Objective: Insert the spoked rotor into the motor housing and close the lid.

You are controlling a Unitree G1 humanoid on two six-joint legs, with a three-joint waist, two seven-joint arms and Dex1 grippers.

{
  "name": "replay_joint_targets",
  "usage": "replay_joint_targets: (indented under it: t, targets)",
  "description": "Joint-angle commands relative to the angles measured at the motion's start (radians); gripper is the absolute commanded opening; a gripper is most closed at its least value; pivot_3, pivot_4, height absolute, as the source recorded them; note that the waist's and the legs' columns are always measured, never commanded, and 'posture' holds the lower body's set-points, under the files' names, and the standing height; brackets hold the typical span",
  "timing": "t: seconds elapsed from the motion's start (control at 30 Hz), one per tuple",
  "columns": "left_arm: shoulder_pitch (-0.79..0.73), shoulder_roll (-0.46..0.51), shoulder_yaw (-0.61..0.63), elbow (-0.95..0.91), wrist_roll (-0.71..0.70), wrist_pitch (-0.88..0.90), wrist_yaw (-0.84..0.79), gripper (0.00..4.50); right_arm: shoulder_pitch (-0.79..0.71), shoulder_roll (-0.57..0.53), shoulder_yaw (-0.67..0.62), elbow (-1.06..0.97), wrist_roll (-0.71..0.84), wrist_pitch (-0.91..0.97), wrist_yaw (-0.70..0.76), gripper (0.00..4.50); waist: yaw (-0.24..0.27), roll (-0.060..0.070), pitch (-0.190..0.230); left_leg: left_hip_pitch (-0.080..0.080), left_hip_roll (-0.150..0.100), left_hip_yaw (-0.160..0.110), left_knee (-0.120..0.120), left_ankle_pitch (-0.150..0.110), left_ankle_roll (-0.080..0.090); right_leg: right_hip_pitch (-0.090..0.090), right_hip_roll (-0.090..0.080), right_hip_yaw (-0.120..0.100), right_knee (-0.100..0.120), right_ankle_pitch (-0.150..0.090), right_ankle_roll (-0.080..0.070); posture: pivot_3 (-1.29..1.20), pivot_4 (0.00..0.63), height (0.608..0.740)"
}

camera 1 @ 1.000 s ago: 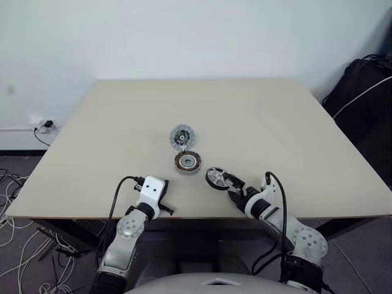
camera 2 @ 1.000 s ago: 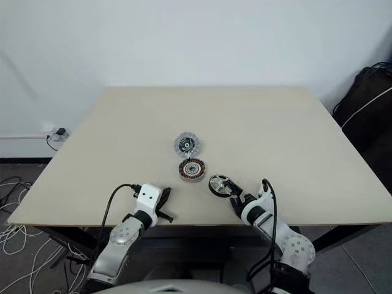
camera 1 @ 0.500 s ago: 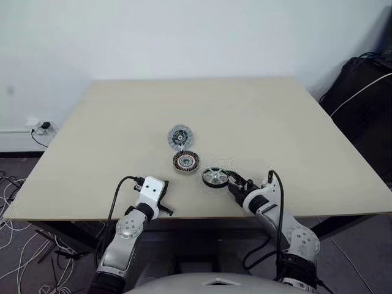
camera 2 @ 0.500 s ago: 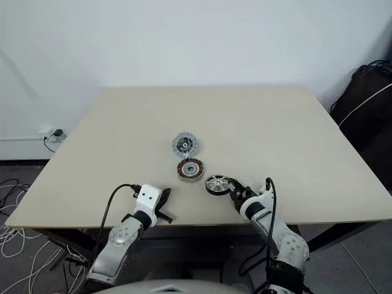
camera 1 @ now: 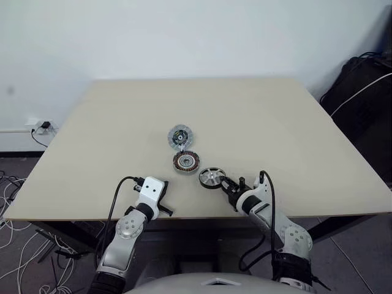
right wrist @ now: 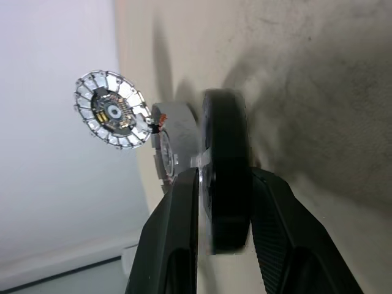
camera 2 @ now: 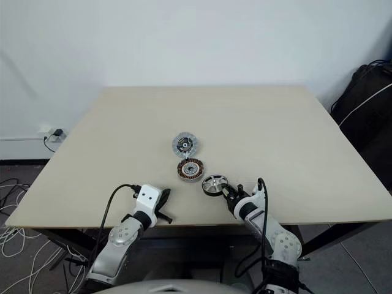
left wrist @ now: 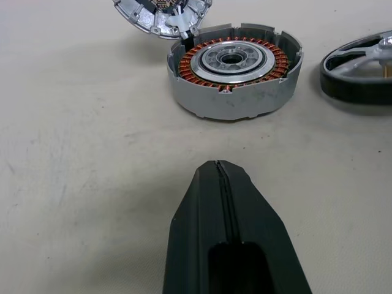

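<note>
The right end effector (camera 2: 225, 191) is clamped on the spoked rotor (camera 2: 215, 184) near the worktop's (camera 2: 294, 141) front edge. The motor housing (camera 2: 191, 169) sits just beyond, toward the left; its lid (camera 2: 185, 144) stands open. The left end effector (camera 2: 164, 208) rests closed.

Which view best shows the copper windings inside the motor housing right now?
The left wrist view: the motor housing sits close, with its open top and copper ring plain. The eye views show a small disc, and the right wrist view shows its grey side behind the spoked rotor.
</note>
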Motion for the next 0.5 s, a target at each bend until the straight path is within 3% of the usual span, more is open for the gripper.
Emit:
replay_joint_targets:
  t: [0.03, 0.1, 0.37, 0.5]
  targets:
    - [-0.005, -0.002, 0.010, -0.033, -0.006, -0.010, 0.008, 0.00, 0.008, 0.057, 0.044, -0.021, -0.015, -0.003, -0.007, 0.89, 0.000, 0.000, 0.000, 0.000, 0.000, 0.000, 0.000, 0.000, 0.000, 0.000, 0.000, 0.000, 0.000, 0.000, 0.000, 0.00, 0.000, 0.740]
    - [-0.005, -0.003, 0.010, -0.033, -0.006, -0.010, 0.009, 0.00, 0.014, 0.046, 0.054, -0.021, -0.032, -0.002, -0.017, 0.41, 0.000, 0.000, 0.000, 0.000, 0.000, 0.000, 0.000, 0.000, 0.000, 0.000, 0.000, 0.000, 0.000, 0.000, 0.000, 0.00, 0.000, 0.740]
    - [-0.005, -0.002, 0.007, -0.028, -0.004, -0.007, 0.014, 0.00, 0.033, 0.013, 0.083, -0.046, -0.090, 0.016, -0.045, 0.41, 0.000, -0.001, -0.001, 0.000, 0.000, 0.000, 0.000, -0.001, -0.001, 0.000, 0.000, 0.000, 0.000, 0.000, 0.000, 0.00, 0.000, 0.740]
    - [-0.007, -0.001, 0.005, -0.026, -0.003, -0.004, 0.014, 0.00, 0.023, 0.020, 0.071, -0.097, -0.049, 0.010, -0.038, 0.41, 0.000, -0.001, -0.001, 0.000, 0.000, 0.000, -0.001, -0.001, -0.001, 0.000, 0.000, 0.000, -0.001, 0.000, 0.000, 0.00, 0.000, 0.740]
